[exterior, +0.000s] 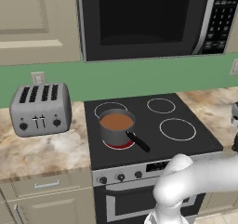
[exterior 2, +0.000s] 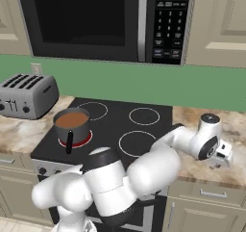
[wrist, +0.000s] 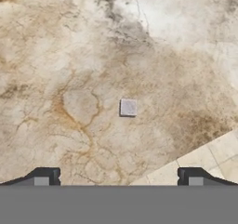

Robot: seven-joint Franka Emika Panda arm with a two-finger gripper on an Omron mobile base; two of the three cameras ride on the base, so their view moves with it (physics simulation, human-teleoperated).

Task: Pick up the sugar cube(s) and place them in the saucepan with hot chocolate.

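A small white sugar cube [wrist: 128, 107] lies on the marbled counter, straight ahead of my gripper [wrist: 118, 177] and apart from it. The two dark fingertips [wrist: 46, 176] stand wide open with nothing between them. In the right base view my hand [exterior 2: 222, 152] hangs low over the counter to the right of the stove. The grey saucepan [exterior: 116, 129] with its black stick handle sits on the front left burner, which glows red. Smooth reddish-brown hot chocolate [exterior: 116, 121] fills it. From the right base camera the saucepan [exterior 2: 72, 128] and the hot chocolate [exterior 2: 72, 120] appear at the left.
A silver toaster [exterior: 41, 109] stands on the counter left of the black stove [exterior: 176, 107]. A microwave [exterior: 148, 18] hangs above the stove. In the hand view the counter's edge runs diagonally at the lower right, with floor tiles [wrist: 209, 158] beyond it.
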